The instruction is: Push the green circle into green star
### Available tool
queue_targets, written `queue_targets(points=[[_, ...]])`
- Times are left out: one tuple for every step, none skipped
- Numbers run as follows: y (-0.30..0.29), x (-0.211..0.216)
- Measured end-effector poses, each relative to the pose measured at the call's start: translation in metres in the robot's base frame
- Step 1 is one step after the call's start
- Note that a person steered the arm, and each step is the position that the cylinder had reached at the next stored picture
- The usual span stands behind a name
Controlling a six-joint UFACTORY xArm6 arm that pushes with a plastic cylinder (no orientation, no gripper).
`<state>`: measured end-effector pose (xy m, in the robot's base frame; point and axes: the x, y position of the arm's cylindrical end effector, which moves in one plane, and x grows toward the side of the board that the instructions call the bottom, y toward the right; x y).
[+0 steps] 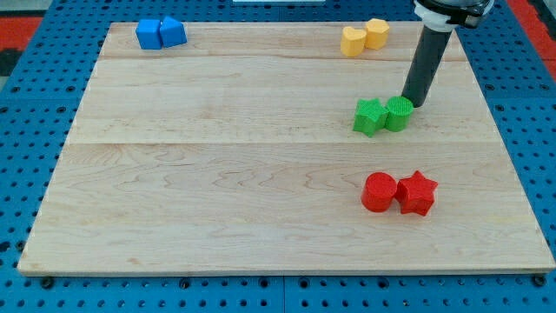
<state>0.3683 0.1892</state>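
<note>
The green circle (400,113) sits at the board's right, touching the green star (371,116) on its left side. My tip (412,104) is at the lower end of the dark rod, against the green circle's upper right edge. The rod rises toward the view's top right.
Two blue blocks (160,33) sit together at the top left. Two yellow blocks (364,37) sit together at the top right. A red circle (379,191) touches a red star (417,193) at the lower right. The wooden board (217,174) lies on a blue pegboard.
</note>
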Motion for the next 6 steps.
queue_targets(points=[[0.03,-0.021],[0.03,-0.043],[0.03,-0.052],[0.029,-0.052],[0.028,-0.052],[0.035,-0.052]])
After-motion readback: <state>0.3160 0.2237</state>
